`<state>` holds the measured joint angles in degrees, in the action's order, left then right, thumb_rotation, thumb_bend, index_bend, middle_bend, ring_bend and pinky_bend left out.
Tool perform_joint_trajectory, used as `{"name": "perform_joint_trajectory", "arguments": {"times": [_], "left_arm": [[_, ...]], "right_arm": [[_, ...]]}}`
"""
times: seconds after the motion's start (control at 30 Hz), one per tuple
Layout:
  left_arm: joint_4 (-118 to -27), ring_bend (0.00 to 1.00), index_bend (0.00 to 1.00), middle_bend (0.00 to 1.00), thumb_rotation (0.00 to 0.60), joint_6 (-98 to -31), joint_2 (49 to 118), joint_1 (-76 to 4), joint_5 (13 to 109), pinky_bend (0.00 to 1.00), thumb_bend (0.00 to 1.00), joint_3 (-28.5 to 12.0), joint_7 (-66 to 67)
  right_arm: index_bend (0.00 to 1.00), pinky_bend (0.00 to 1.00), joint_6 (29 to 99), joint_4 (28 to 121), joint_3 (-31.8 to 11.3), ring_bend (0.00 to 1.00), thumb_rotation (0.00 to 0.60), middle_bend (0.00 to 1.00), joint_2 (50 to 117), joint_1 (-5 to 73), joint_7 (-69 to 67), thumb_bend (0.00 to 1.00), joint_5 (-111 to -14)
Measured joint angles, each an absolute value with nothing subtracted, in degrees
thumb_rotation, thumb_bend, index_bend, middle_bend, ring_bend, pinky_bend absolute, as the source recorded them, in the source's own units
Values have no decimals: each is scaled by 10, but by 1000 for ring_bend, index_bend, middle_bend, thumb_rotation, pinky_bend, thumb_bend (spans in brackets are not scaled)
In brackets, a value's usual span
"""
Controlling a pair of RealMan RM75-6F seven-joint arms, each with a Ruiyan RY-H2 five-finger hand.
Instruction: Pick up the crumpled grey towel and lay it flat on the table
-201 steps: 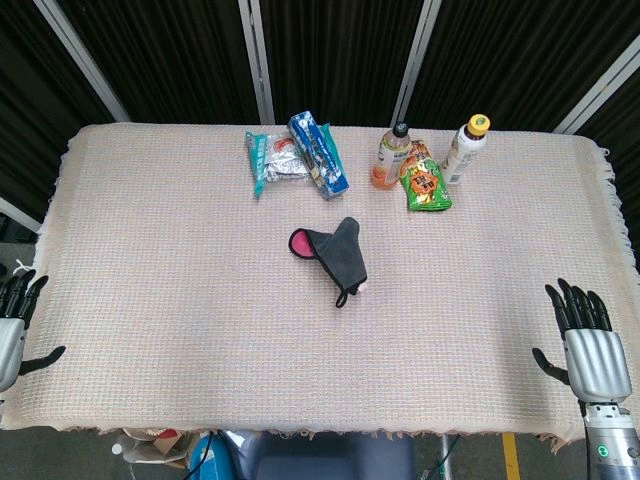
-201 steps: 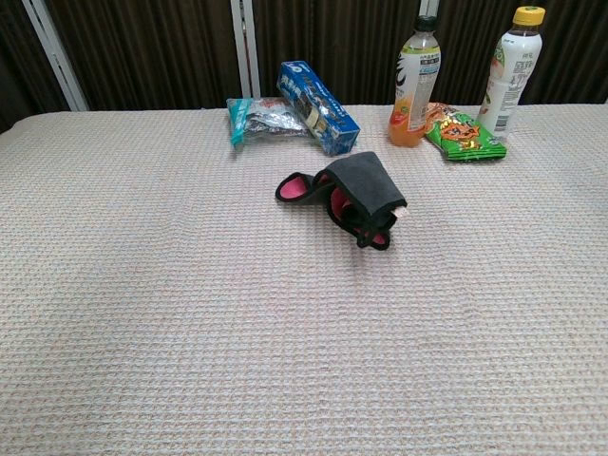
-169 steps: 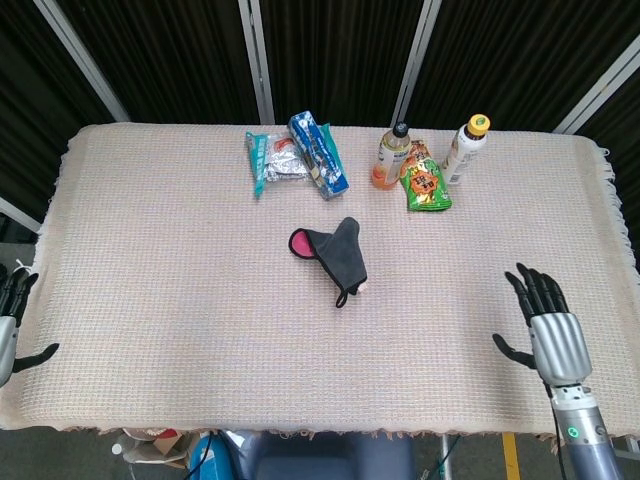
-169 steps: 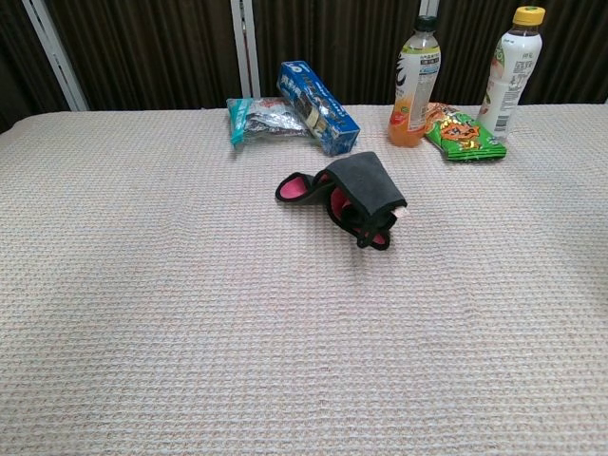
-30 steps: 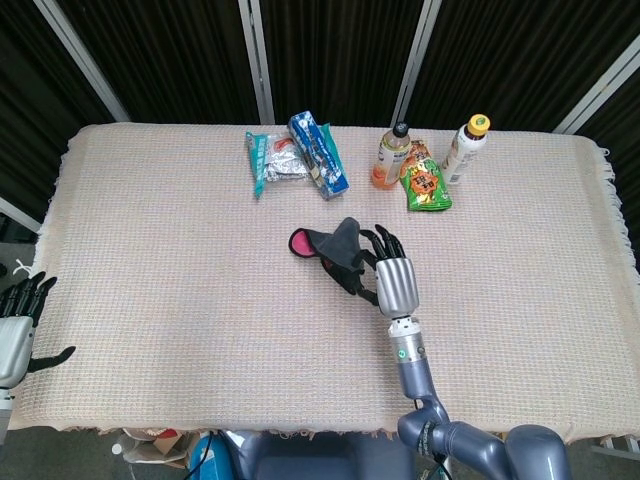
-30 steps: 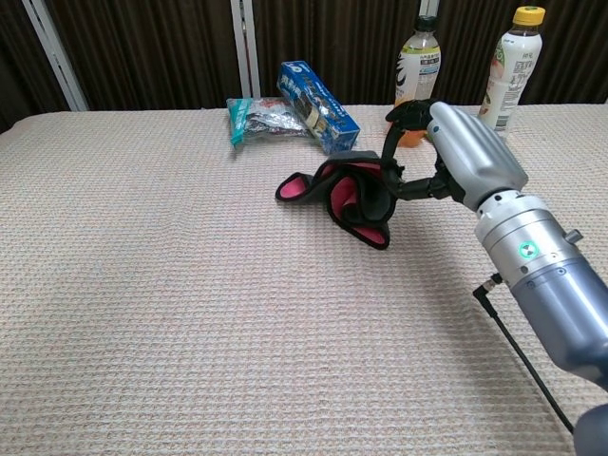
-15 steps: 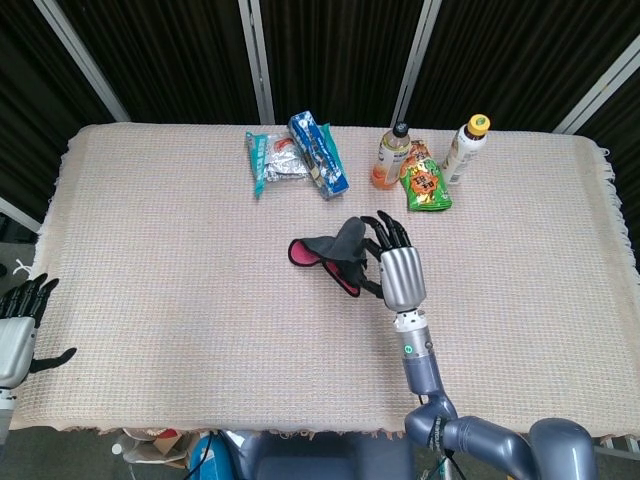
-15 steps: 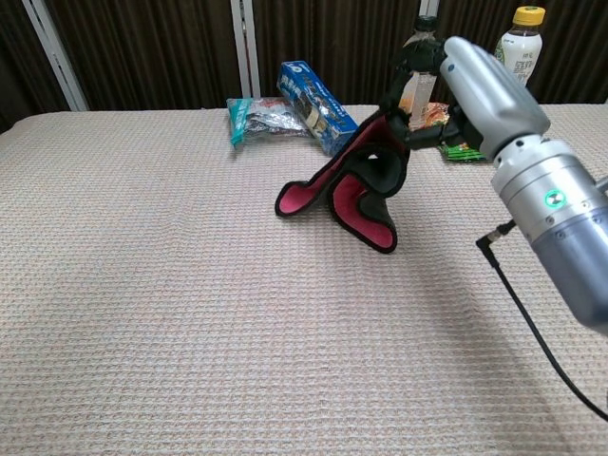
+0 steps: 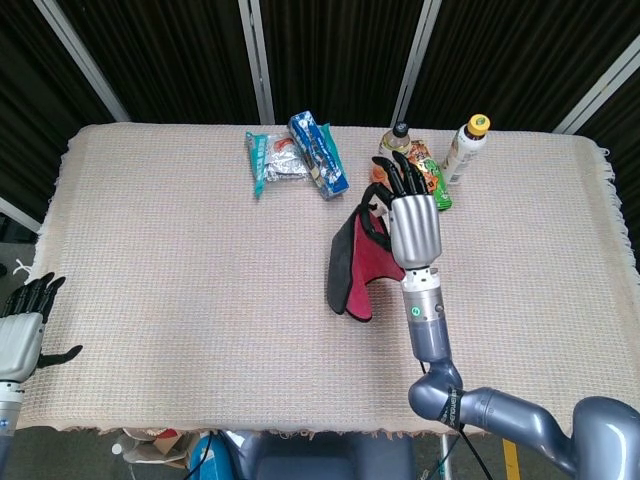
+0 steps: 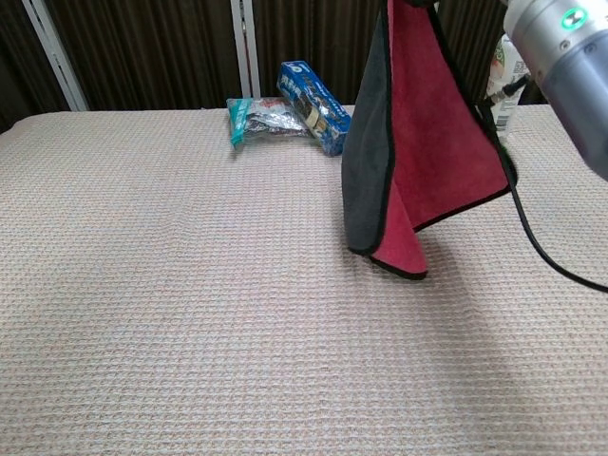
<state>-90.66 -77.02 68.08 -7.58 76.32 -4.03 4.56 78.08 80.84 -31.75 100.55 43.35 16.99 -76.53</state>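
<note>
Right hand (image 9: 412, 225) grips the towel (image 10: 418, 142) by its top edge; towel hangs clear of the table (image 9: 180, 260), half folded, grey face left, red inside. Grip detail likely a pinch, hidden from chest view. To lay flat: lower the bottom hem first, then drag toward open cloth at near-left, away from bottles (image 9: 465, 148) and snack packs (image 9: 295, 155) at the far edge. Left hand (image 9: 22, 335) open, idle off the near-left corner.

My right hand (image 9: 413, 228) is smooth silvery metal with black fingers; the towel (image 10: 418, 142) it holds is soft matt cloth above the coarse woven tablecloth (image 10: 190, 313).
</note>
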Motion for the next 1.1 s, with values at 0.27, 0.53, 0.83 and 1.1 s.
{"name": "perform_joint_trajectory", "arguments": {"times": [0.27,0.53,0.83,1.1], "left_arm": [[-897,0,0,0,600,-756,686,-81,745,18,0,-45,45],[-887,0,0,0,600,-749,688,-84,737,18,0,-49,38],[-876,0,0,0,600,-743,693,-89,737,18,0,-49,35],[-873,0,0,0,600,-752,704,-91,732,18,0,-59,35]], "right_arm": [[641,188,769,842,-350,131,600,246,985,475,243,557,-730],[667,188,781,864,-364,130,600,251,978,502,322,564,-715],[686,188,811,900,-377,131,600,255,973,551,484,568,-699],[687,188,826,917,-376,130,600,255,987,591,541,568,-662]]}}
